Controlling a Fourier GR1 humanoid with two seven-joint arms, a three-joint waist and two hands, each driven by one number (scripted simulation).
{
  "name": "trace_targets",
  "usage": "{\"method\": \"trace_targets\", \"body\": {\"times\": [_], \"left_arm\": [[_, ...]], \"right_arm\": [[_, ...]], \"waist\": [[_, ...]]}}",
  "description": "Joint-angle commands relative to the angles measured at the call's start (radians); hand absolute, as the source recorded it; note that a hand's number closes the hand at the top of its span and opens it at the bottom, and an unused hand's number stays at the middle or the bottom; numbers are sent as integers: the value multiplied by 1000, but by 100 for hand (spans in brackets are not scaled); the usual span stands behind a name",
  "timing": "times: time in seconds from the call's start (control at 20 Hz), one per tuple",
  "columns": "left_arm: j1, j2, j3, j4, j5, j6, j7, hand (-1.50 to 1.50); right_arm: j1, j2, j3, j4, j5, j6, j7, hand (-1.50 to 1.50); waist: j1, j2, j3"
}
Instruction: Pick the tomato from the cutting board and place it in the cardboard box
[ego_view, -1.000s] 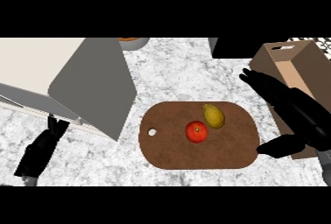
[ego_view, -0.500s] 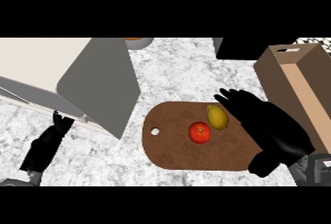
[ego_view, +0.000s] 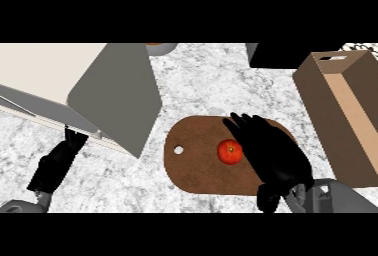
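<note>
A red tomato (ego_view: 229, 152) lies near the middle of the round brown cutting board (ego_view: 193, 170). My right hand (ego_view: 272, 152) hovers over the board's right half, fingers straight and pointing up the view, its edge right beside the tomato and partly over it. The hand hides the yellow-green fruit that lay on the board. An open cardboard box (ego_view: 347, 110) stands at the right of the counter. My left hand (ego_view: 57, 161) rests open at the lower left, fingers up.
A large grey and cream slab-like appliance (ego_view: 88, 90) fills the upper left, reaching close to the board. A black object (ego_view: 275, 55) sits behind the box, and a bowl's rim (ego_view: 158, 47) shows at the top edge.
My right hand has swung left from the box side over the board, now covering the yellow-green fruit and reaching the tomato. The view has shifted slightly; the left hand stays put.
</note>
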Motion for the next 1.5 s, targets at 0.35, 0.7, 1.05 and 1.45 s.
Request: {"method": "trace_targets", "body": {"times": [0.35,0.7,1.05,1.45], "left_arm": [[-178,-12,12,-90,-34,3,-70,0],[-203,-16,17,-62,-20,-12,-60,0],[-224,-42,-1,-69,-39,25,-38,0],[-215,-31,3,-42,-28,-2,-81,0]], "right_arm": [[-55,134,73,114,116,-11,129,-150],[-49,163,107,185,164,1,131,-150],[-44,150,78,255,193,-23,77,-150],[-11,204,90,317,214,-68,34,-150]], "waist": [[-11,-10,26],[-12,-11,26],[-9,-13,28],[0,-12,28]]}}
